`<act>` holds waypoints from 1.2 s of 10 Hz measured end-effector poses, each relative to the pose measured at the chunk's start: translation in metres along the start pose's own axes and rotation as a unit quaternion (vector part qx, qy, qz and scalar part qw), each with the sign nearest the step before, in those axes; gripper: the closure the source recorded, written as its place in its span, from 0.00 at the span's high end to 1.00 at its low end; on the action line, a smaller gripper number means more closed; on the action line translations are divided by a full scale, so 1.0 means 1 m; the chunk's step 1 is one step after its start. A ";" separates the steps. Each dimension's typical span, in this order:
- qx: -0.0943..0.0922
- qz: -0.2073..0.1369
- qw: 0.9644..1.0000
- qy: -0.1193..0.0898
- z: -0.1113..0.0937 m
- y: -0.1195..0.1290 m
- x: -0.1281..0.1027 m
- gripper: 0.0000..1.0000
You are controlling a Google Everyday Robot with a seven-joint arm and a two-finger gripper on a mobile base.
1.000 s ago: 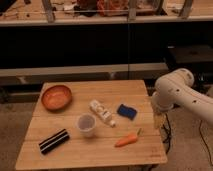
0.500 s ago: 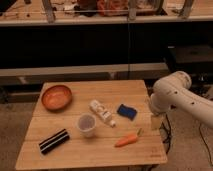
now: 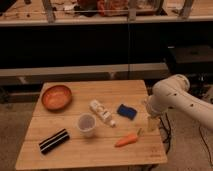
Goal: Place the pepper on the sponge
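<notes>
The pepper [image 3: 127, 139], orange and tapered with a green stem, lies on the wooden table [image 3: 100, 155] near the front right. Just behind it, towards the middle right, rests the dark blue sponge [image 3: 127, 111]. My white arm reaches in from the right. Its gripper [image 3: 151, 124] hangs over the table's right edge, right of the sponge and just above and right of the pepper's stem end. The gripper is open, holds nothing and touches neither object.
An orange bowl [image 3: 56, 96] sits at the back left. A white tube-like bottle [image 3: 102, 112] lies in the middle beside a white cup [image 3: 87, 124]. A black block with white stripes [image 3: 54, 141] lies front left. Dark shelving stands behind the table.
The arm has swung left and lower, bringing the gripper in over the table's right edge, closer to the pepper. The objects on the table have not moved.
</notes>
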 end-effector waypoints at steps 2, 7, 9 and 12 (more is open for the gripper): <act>-0.001 0.008 1.000 -0.019 0.005 0.002 -0.004 0.80; -0.001 0.033 0.998 -0.053 0.022 0.007 -0.015 0.80; -0.001 0.040 0.997 -0.064 0.027 0.010 -0.018 0.80; -0.001 0.054 0.995 -0.080 0.035 0.015 -0.022 0.80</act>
